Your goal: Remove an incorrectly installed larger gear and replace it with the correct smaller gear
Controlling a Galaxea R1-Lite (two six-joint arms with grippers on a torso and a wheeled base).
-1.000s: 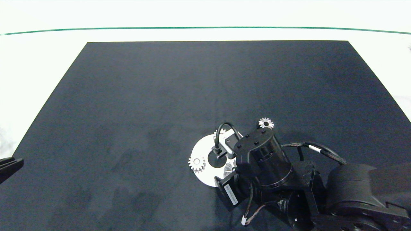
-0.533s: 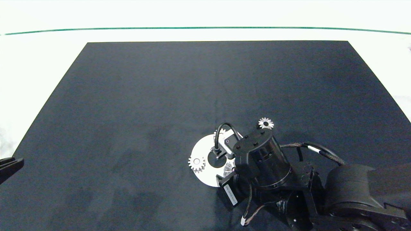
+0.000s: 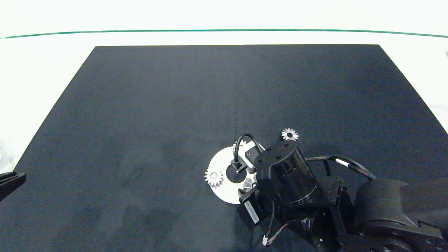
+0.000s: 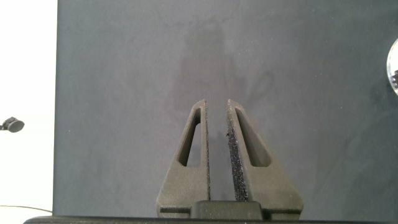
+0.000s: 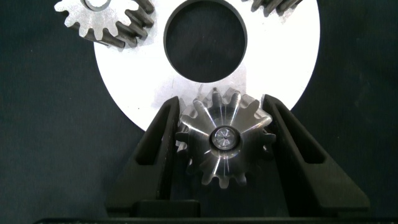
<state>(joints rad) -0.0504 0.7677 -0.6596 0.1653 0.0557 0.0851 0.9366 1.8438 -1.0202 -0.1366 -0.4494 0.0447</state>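
The larger gear (image 5: 224,140) sits on the near rim of a white disc (image 5: 137,87), a pin tip showing in its bore. My right gripper (image 5: 224,134) straddles it, a finger against its teeth on each side. From above only a sliver of this gear (image 3: 249,182) shows under the right wrist. The smaller gear (image 3: 289,134), star-like, lies flat on the mat just beyond the right wrist. My left gripper (image 4: 217,124) hovers slightly open and holding nothing over bare mat at the far left edge (image 3: 10,180).
Two blunt-toothed gears are mounted on the disc (image 3: 220,161): one at its left rim (image 3: 214,177), one at its far rim (image 3: 239,144), half hidden by a cable. The disc has a round central hole (image 5: 205,40). A dark mat (image 3: 175,105) covers the table.
The right gripper has closed further. The gears, the disc and the left arm stay where they were.
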